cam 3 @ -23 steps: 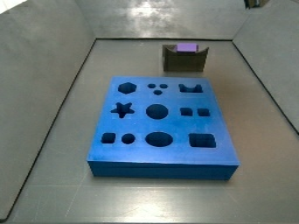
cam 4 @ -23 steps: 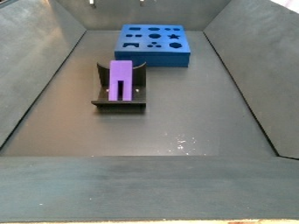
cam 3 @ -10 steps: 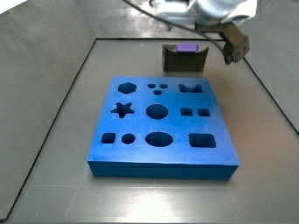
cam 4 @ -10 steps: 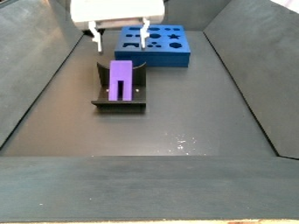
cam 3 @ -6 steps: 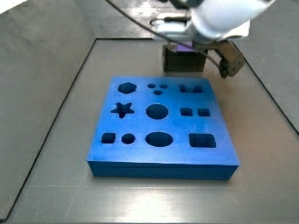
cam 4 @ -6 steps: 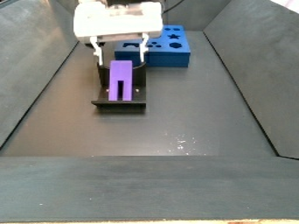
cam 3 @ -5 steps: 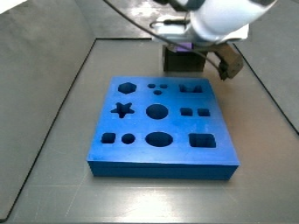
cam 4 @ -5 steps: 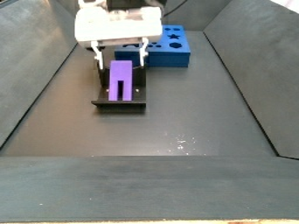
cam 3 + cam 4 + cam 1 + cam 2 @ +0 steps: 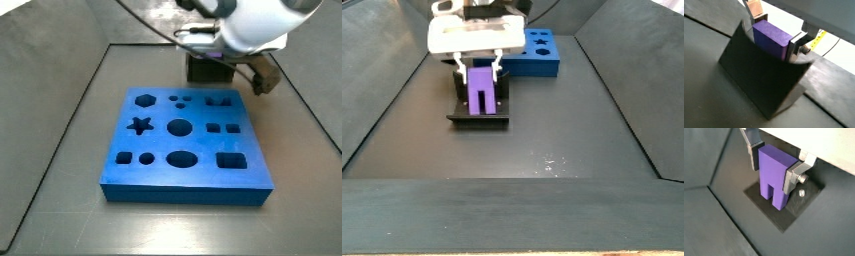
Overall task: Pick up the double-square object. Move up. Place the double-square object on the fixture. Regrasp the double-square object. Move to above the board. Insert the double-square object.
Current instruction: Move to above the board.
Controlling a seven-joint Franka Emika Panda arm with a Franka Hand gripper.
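Observation:
The light-purple double-square object lies in the dark fixture, which stands in front of the blue board. My gripper is down over the fixture. Its fingers stand against the two long sides of the object, and it is shut on the object. Both wrist views show the object between the silver fingers, inside the fixture. In a side view the arm hides the top of the fixture behind the board, and only a strip of the object shows there.
The board has many dark cut-outs, among them a star and squares. Grey walls slope up round the floor on every side. Bare grey floor lies in front of the fixture.
The gripper came into view from above, dropped down over the fixture, and its fingers drew in from wide apart to the sides of the double-square object.

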